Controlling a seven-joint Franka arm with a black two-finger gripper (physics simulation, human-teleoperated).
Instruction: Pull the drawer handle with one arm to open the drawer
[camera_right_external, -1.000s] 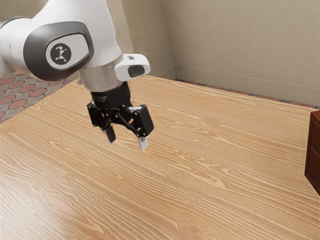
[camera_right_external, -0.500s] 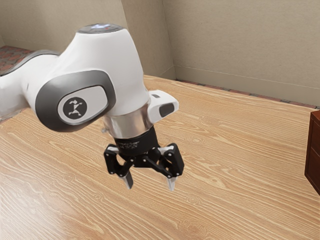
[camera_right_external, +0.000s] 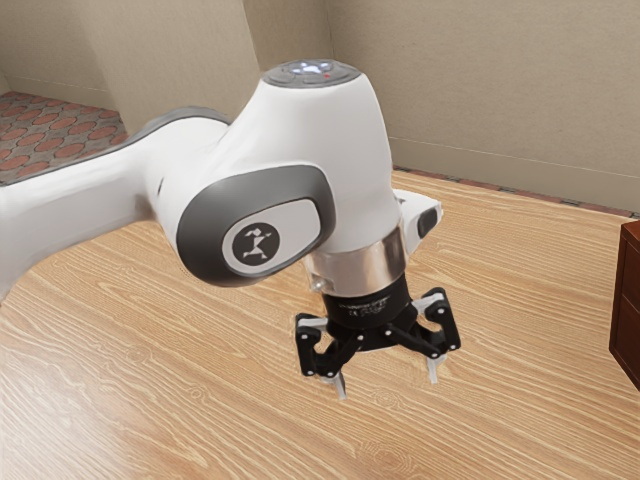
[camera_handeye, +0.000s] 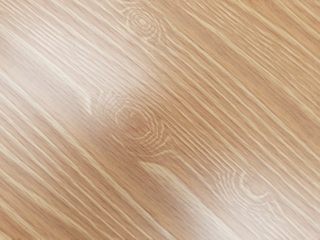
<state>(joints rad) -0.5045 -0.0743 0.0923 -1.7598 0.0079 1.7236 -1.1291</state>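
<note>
Wooden table, claw nearer cabinet

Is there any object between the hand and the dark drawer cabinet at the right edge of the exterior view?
Nothing visible does. The open, empty hand hangs over the wooden surface, and only bare wood lies between it and the drawer cabinet at the exterior view's right edge.

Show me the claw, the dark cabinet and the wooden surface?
gripper (camera_right_external: 387, 379), exterior view, midway between its fingertips.
dark cabinet (camera_right_external: 627, 300), exterior view, its visible front.
wooden surface (camera_handeye: 160, 120), wrist view, bare grain.
</note>
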